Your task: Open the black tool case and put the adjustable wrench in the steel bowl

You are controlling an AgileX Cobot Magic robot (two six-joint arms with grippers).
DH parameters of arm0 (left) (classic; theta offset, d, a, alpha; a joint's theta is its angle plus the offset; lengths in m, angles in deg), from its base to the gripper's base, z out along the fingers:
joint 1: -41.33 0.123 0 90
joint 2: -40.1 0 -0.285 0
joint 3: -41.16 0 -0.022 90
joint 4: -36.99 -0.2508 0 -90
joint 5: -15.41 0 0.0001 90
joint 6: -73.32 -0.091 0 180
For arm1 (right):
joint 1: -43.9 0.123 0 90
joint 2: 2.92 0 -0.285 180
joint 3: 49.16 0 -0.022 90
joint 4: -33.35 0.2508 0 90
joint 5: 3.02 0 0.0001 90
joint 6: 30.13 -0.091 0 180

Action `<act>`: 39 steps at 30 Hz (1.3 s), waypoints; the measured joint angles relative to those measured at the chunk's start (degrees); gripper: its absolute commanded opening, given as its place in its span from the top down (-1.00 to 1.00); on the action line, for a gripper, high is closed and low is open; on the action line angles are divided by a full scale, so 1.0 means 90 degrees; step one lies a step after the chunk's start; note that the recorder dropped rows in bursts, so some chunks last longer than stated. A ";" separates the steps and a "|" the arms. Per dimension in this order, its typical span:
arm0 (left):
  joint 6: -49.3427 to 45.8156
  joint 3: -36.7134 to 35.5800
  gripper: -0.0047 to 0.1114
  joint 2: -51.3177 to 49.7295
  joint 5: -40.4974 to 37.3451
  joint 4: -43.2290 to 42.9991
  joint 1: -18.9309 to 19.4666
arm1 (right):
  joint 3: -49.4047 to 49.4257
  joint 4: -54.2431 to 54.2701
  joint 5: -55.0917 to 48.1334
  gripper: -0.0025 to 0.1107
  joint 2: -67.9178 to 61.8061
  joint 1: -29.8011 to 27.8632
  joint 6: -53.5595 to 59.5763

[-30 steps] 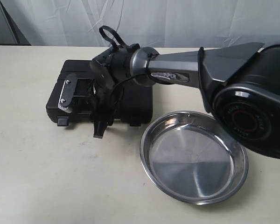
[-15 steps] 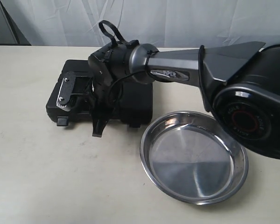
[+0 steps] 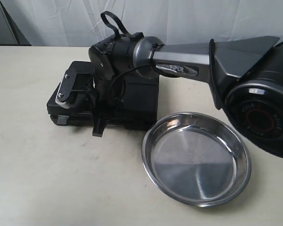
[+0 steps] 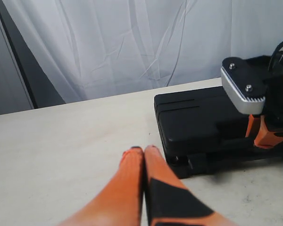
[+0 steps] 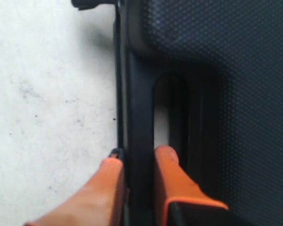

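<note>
Now on lid-opening step: my right gripper narrow, pinching handle bar of black tool case; left gripper fingers together, empty. Next I lift lid; steel bowl at case's 4 o'clock.

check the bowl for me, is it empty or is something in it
Empty. The exterior view shows the bowl with its whole inside bare shiny metal and only reflections; no tool lies in it.

Exterior view: the right arm hides the middle of the black tool case. The case interior is not visible. Left wrist view: the frame edge cuts off the case. Right wrist view: the case surface is blurred.
</note>
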 measured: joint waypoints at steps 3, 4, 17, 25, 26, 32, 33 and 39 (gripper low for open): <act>0.0000 0.0000 0.91 0.0000 0.0000 0.0000 0.0000 | 0.0000 0.0068 -0.0012 0.97 0.0162 0.0000 0.0000; 0.0000 0.0000 0.91 0.0000 0.0000 0.0000 0.0000 | 0.0000 0.0111 -0.0012 0.97 0.0203 0.0000 0.0000; 0.0000 0.0000 0.91 0.0000 0.0000 0.0000 0.0000 | 0.0000 0.0052 0.0047 0.97 0.0886 -0.0011 -0.0063; 0.0000 0.0000 0.91 0.0000 0.0000 0.0000 0.0000 | 0.0000 -0.0817 0.0373 0.97 0.1327 -0.0011 -0.0268; 0.0000 0.0000 0.91 0.0000 0.0000 0.0000 0.0000 | 0.0000 -0.1048 0.0419 0.97 0.1355 -0.0011 -0.0352; 0.0000 0.0000 0.91 0.0000 0.0000 0.0000 0.0000 | -0.0013 -0.2900 0.1025 0.97 0.1422 -0.0040 -0.1631; 0.0000 0.0000 0.91 0.0000 0.0000 0.0000 0.0000 | -0.0013 -0.3105 0.1117 0.97 0.1422 -0.0074 -0.1829; 0.0000 0.0000 0.91 0.0000 0.0000 0.0000 0.0000 | -0.0013 -0.3864 0.1359 0.97 0.1351 -0.0390 -0.2549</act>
